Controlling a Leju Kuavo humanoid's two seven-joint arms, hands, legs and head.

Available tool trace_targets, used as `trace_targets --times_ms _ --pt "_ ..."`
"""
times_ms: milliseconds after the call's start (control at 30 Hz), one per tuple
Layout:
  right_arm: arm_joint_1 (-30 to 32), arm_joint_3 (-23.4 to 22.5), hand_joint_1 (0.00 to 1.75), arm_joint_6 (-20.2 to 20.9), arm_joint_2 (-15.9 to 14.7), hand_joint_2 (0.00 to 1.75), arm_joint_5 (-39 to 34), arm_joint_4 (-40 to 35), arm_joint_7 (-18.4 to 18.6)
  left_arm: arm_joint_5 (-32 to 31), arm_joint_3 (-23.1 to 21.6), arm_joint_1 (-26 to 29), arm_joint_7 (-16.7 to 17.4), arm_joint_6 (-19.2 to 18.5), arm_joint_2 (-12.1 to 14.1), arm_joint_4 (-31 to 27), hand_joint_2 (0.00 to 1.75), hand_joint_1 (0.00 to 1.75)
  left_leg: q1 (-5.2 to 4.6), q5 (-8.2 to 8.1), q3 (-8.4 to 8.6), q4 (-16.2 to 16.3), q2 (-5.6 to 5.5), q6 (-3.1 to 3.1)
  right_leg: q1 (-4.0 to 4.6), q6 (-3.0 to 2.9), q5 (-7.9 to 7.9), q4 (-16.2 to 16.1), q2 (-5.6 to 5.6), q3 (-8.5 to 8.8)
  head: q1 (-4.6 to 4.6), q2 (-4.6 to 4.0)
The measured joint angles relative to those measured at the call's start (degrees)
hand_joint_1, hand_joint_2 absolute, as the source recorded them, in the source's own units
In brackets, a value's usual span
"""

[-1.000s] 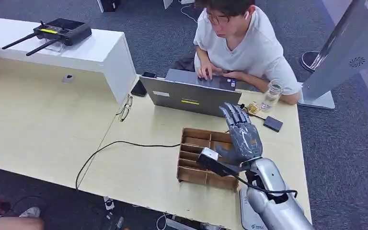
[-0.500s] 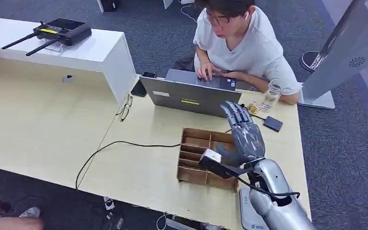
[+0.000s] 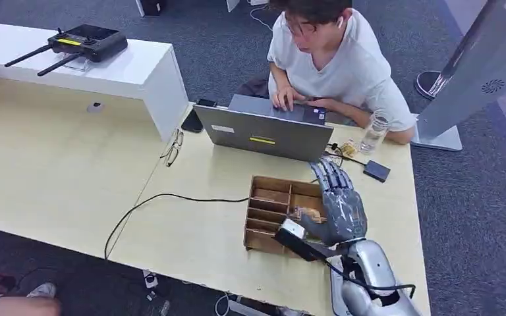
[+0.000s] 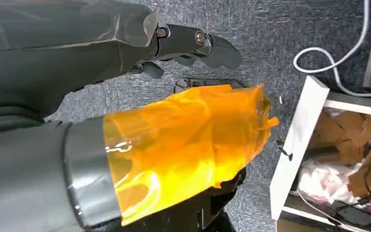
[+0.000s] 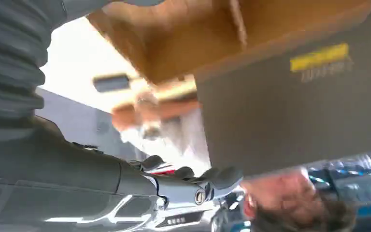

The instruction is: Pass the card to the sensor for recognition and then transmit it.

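Here the right hand [image 3: 338,201] hovers over the wooden divider tray [image 3: 270,207], fingers stretched and apart, holding nothing (a card cannot be made out in the tray's slots); behind the tray stands a grey laptop [image 3: 263,135], a person [image 3: 333,62] typing beyond it. The left hand [image 4: 183,43] hangs above grey carpet, fingers loosely extended, gripping nothing.

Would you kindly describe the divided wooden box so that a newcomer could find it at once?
On the pale wooden table, look in front of the grey open laptop. The shallow brown wooden tray lies there under the robot's right hand. It alone is split into compartments by thin slats.
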Motion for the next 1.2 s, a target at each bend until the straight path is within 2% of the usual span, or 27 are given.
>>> trace_targets --times_ms 67,167,367,833,1200 --pt "3.14 0.44 0.0 -0.18 1.03 1.75 1.19 -1.58 0.66 -0.07 0.0 0.24 -0.04 -0.05 0.07 0.0 0.0 0.0 -0.02 -0.01 -0.04 -0.03 0.08 0.0 -0.01 0.0 0.0 0.01 0.08 -0.07 -0.07 0.0" --pt "3.04 -0.18 0.0 0.28 0.97 1.75 -1.43 -1.95 -1.2 -0.11 -0.02 0.21 -0.02 -0.02 0.07 0.0 0.0 0.0 -0.01 -0.01 0.0 -0.03 0.11 0.0 -0.01 0.0 -0.02 0.0 0.09 -0.06 0.02 0.0" --pt "7.15 -1.4 0.0 0.02 2.39 1.75 0.8 -4.9 -0.85 -0.18 0.0 0.53 0.07 0.0 0.2 0.0 0.0 0.0 -0.02 0.0 -0.01 -0.02 0.09 0.0 -0.01 0.0 -0.01 0.0 0.06 -0.05 0.0 0.0" --pt "8.95 -2.01 0.0 0.04 2.52 1.75 1.32 -7.74 -0.82 -0.68 -0.04 0.55 0.07 0.02 0.44 0.0 0.0 0.0 -0.02 0.0 0.0 -0.02 0.09 0.0 -0.01 0.0 -0.01 0.0 0.06 -0.05 0.0 0.0" --pt "9.48 -1.99 0.0 0.09 2.5 1.75 1.8 -6.78 -0.8 -1.36 -0.2 0.55 0.13 -0.07 0.46 0.0 0.0 0.0 -0.02 0.0 0.0 -0.02 0.09 0.0 -0.01 0.0 -0.01 0.0 0.06 -0.05 -0.02 0.0"
